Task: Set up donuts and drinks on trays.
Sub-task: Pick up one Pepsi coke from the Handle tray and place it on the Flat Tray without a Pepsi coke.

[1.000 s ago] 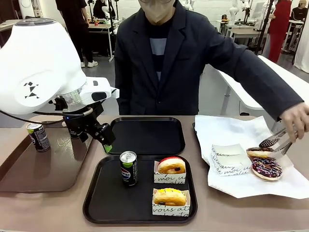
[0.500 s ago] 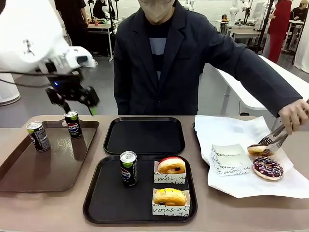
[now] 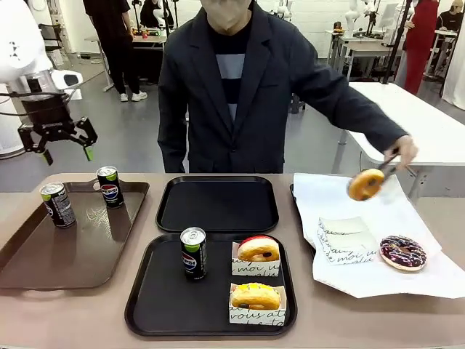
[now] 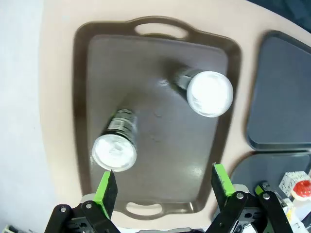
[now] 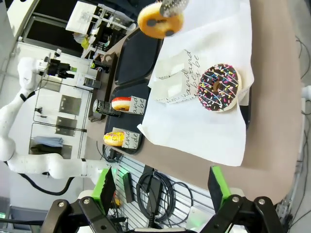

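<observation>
Notably, the chocolate donut [image 3: 402,251] carries multicoloured sprinkles

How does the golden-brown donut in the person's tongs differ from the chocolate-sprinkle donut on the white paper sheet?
The golden-brown donut shows a bare side with dark round spots; the chocolate-sprinkle donut has dark icing with coloured sprinkles. The golden-brown donut is held tilted in the air by the tongs; the chocolate-sprinkle donut lies flat on the white paper sheet. Both are rings.
</observation>
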Action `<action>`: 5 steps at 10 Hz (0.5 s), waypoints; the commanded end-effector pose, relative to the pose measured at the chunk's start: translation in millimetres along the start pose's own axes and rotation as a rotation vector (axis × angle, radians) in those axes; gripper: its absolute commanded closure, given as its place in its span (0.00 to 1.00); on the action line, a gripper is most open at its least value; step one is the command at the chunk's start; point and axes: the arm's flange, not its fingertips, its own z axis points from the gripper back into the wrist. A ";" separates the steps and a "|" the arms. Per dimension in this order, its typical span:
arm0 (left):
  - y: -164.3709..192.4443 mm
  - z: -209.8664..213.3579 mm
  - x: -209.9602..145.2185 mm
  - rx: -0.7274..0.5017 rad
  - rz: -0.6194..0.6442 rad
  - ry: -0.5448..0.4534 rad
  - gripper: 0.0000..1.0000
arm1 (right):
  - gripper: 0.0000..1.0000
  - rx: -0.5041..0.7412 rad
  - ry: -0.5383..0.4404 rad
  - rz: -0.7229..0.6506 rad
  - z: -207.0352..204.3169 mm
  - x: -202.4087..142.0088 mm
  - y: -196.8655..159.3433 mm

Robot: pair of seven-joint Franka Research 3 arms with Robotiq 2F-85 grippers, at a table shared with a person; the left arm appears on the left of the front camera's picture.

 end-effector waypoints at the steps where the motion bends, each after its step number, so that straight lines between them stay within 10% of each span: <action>1: 16.2 -5.2 11.0 0.051 0.072 0.011 0.00 | 0.00 0.024 -0.021 0.017 -0.3 2.2 0.0; 5: 31.3 -13.3 15.3 0.055 0.047 0.011 0.00 | 0.00 0.024 -0.021 0.017 -0.3 2.2 0.0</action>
